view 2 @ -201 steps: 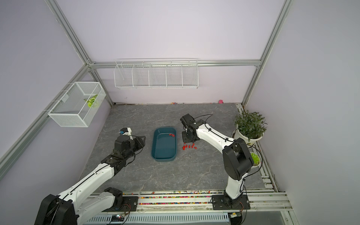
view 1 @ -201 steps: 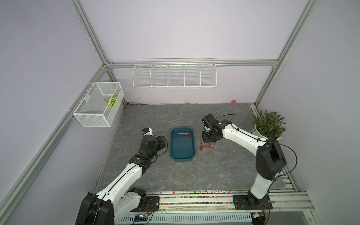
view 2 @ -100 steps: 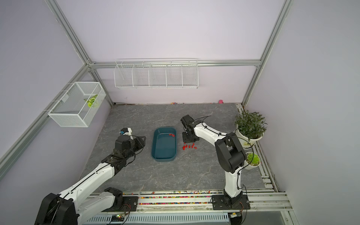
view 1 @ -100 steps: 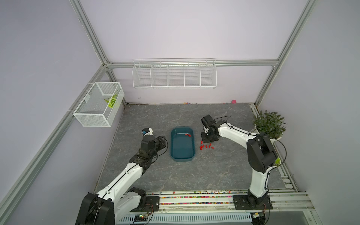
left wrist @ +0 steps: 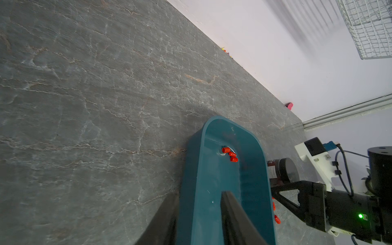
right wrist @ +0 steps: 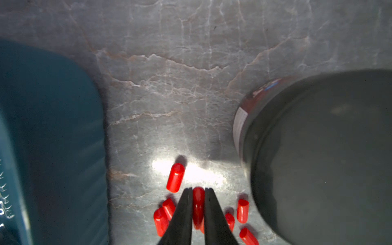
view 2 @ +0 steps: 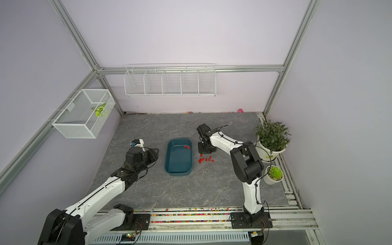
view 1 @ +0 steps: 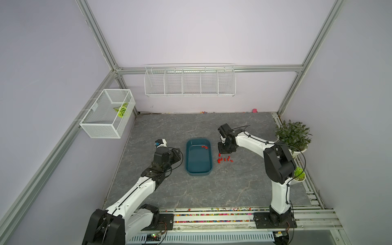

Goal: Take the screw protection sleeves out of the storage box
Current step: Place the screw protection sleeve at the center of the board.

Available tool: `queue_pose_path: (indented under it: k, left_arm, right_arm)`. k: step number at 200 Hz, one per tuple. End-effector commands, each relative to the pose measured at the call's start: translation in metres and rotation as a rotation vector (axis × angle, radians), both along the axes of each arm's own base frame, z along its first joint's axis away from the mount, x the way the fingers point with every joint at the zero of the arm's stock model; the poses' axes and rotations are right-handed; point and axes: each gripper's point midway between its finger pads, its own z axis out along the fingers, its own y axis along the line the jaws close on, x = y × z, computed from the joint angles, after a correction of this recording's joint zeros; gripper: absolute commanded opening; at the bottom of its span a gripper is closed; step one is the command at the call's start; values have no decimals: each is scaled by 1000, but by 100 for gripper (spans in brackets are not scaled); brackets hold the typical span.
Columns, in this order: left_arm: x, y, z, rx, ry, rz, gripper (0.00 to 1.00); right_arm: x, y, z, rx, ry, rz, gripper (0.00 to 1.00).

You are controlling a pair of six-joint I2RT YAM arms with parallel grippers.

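- While the held sleeve (right wrist: 198,210) sits clamped between the near-closed jaws of the right gripper (right wrist: 198,188), we enter it as out of the box but not yet set down; it hangs low over the cluster below
- screw protection sleeves, lot on the table (view 1: 191,191): a loose red cluster (view 1: 224,159) just beside the storage box (view 1: 198,165), most lying on their sides
- screw protection sleeves, lot in the box: three (left wrist: 230,154), huddled at the far end against the curved wall
- left gripper (left wrist: 199,192): jaws open by the box's long wall, not gripping it
- black canister (right wrist: 318,148): standing just beside the cluster
- hazards, as we judge them: the released sleeve may cling to a finger, or drop onto the cluster and scatter it; round caps roll, perhaps behind the canister; the last three sit tight to the wall, so a finger may strike the plastic and nudge the box
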Motion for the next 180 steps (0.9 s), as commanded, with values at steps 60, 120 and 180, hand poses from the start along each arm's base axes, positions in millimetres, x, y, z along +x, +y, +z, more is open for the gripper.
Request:
queue_pose_path:
  k: [60,120,180]
  left_arm:
    - [6,-3,8,-10,-5,-8,40]
    - [7,-3,8,-9,-1,-8,40]
    - [7,-4,8,-7,6,-10,40]
  right_arm:
    - [1,0,-12,-2,75,-14,17]
    - [-2,-4,-16,-14,94,-31,18]
    - [-3,-6,-20,-16,110,-40,19]
